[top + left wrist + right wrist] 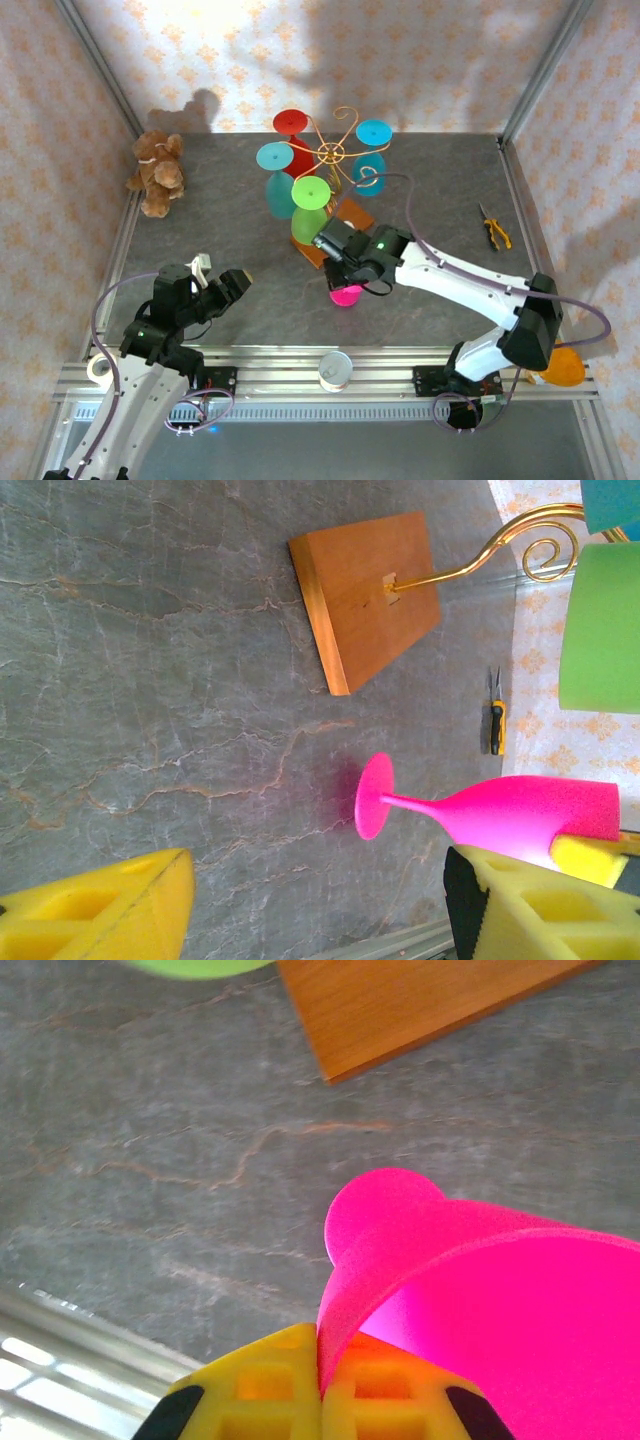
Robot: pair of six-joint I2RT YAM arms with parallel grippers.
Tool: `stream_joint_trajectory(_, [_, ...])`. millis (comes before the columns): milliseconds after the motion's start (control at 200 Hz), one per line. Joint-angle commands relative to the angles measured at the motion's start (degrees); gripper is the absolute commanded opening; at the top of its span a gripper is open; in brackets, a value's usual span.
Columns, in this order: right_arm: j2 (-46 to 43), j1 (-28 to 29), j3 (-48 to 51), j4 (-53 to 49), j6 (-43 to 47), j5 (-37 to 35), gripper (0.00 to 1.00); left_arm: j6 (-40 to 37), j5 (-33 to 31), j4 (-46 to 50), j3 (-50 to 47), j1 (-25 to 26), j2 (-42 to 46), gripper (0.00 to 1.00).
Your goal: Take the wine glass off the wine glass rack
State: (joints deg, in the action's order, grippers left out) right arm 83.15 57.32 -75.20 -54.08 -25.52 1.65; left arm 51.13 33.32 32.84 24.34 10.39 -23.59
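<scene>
Wine glass (pixel 500 1300), the pink one, hangs from my right gripper (pixel 322 1385). Its jaws are closed tight on the thin bowl rim, so the foot points down at the table (pixel 200 220); I cannot tell whether it touches. My left gripper (pixel 320 920) waits well apart, jaws wide and empty, out of the way. Just beyond stands the wine glass rack (pixel 334 153), with other glasses (pixel 311 191) on its arms.

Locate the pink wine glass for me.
In the top view the pink wine glass is right of centre, just on the arms' side of the wine glass rack's wooden base, its rim pinched by the right gripper.
</scene>
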Motion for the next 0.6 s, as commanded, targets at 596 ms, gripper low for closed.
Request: stream_joint_trajectory(596, [-0.57, -8.39, 2.76, 2.22, 2.93, -3.63, 0.0, -0.48, -2.97, 0.15, 0.54, -0.29, 0.57, 0.66])
